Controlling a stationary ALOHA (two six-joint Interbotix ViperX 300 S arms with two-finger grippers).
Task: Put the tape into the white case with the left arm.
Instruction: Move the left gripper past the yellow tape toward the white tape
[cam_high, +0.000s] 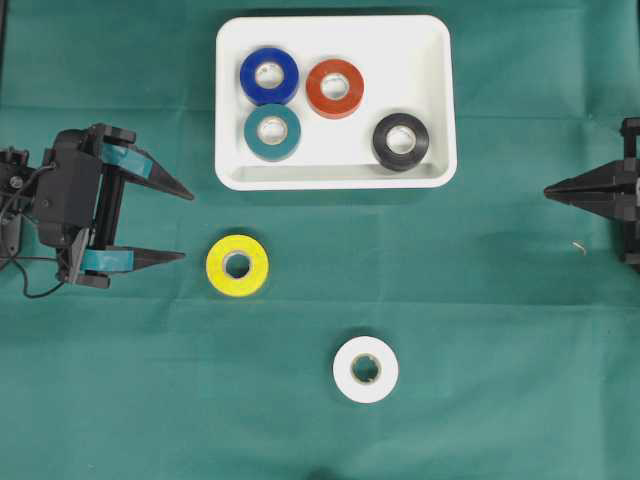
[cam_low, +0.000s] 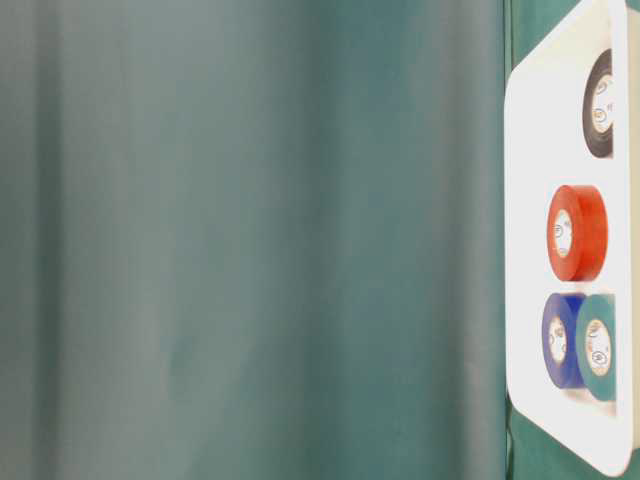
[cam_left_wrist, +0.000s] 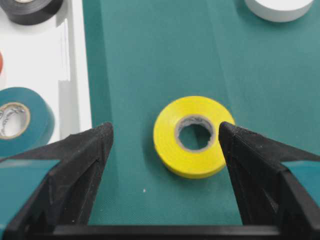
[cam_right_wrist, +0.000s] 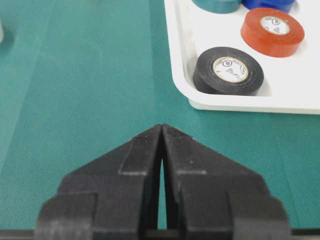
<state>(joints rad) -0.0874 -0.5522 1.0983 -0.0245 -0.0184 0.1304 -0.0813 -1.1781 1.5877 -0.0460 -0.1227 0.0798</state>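
A yellow tape roll (cam_high: 237, 265) lies flat on the green cloth, just right of my left gripper (cam_high: 188, 226), which stands open with nothing between its fingers. In the left wrist view the yellow roll (cam_left_wrist: 192, 136) sits ahead of the open left gripper (cam_left_wrist: 165, 131), close to the right finger. A white tape roll (cam_high: 365, 369) lies further toward the front, also seen as the white roll (cam_left_wrist: 277, 9). The white case (cam_high: 430, 80) at the back holds blue (cam_high: 269, 76), red (cam_high: 334, 88), teal (cam_high: 273, 132) and black (cam_high: 400, 141) rolls. My right gripper (cam_high: 548, 190) is shut at the right edge.
Green cloth covers the whole table. The table-level view shows the white case (cam_low: 530, 150) on edge at the right with the red roll (cam_low: 577, 232) and others in it. A small pale scrap (cam_high: 579, 246) lies near the right arm.
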